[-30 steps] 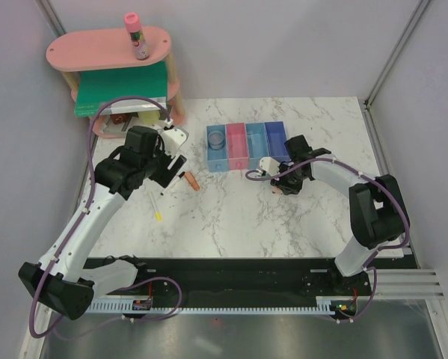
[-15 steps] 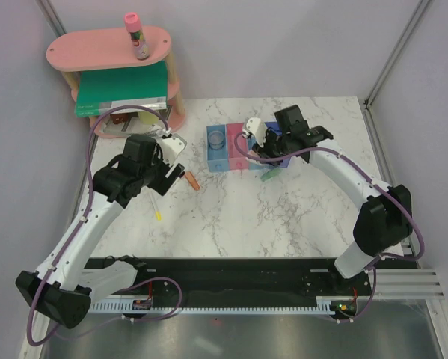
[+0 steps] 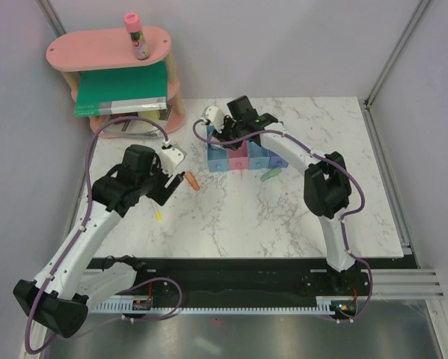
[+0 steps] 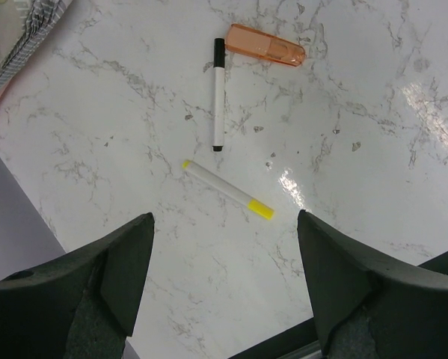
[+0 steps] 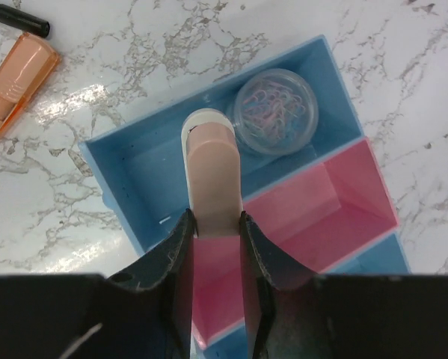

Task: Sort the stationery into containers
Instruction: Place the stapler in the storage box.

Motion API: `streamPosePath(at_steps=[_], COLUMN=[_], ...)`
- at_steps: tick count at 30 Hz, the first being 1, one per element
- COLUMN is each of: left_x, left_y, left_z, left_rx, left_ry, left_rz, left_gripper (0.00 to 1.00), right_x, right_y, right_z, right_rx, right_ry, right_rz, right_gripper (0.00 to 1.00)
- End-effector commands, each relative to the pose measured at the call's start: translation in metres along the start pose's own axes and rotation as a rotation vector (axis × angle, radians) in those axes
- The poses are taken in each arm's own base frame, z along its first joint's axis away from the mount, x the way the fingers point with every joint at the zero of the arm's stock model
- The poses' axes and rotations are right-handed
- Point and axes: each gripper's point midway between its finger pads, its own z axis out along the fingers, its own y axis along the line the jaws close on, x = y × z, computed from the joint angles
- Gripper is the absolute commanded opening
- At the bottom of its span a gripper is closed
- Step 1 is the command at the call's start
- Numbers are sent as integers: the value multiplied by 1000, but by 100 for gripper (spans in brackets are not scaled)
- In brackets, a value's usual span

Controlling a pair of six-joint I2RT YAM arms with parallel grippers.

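My right gripper [image 5: 212, 217] is shut on a pink eraser-like piece with a white end [image 5: 212, 168]. It holds the piece over the left end of the row of bins [image 3: 247, 155], above the light blue bin [image 5: 134, 168] next to the pink bin [image 5: 336, 198]. A clear round pot [image 5: 274, 111] of paper clips sits in that light blue bin. My left gripper [image 4: 227, 292] is open and empty above the table. Below it lie the black-and-white marker [image 4: 218, 93], the orange-tipped piece [image 4: 267, 46] and the yellow-tipped stick [image 4: 227, 189]. A green bit [image 3: 270, 174] lies on the table by the bins.
The pink three-tier shelf [image 3: 108, 48] stands at the back left, with the pink-capped tube [image 3: 136, 35] upright on top and the green flat book [image 3: 123, 86] on its middle tier. Grey walls close in the left, back and right sides.
My right arm has lifted off the table in front of the right end of the bins and swung left over the bins with the pink piece. The left gripper has shifted slightly toward the near side.
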Motion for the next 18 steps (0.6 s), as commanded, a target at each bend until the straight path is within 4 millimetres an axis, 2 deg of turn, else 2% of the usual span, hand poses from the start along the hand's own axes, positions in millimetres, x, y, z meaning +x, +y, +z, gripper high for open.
streamPosePath(at_steps=[1,6,10,18], left_x=[-4,-4,-4,-4], left_y=[-1,0,-1,-5], left_z=[-3,-3,-3,-4], left_rx=[11,6,12,28], left_ry=[-30,-30,-31,-39], left_rz=[6,11,11,14], left_gripper=[84,84,84,84], right_x=[-32,-28,-16,-5], right_y=[-10,0,10,12], right_z=[7,21,26,20], right_rx=[55,46,32,44], right_ry=[-54,-29,10,55], right_rz=[-44,-79,-103,-123], right_gripper=[8,8,8,8])
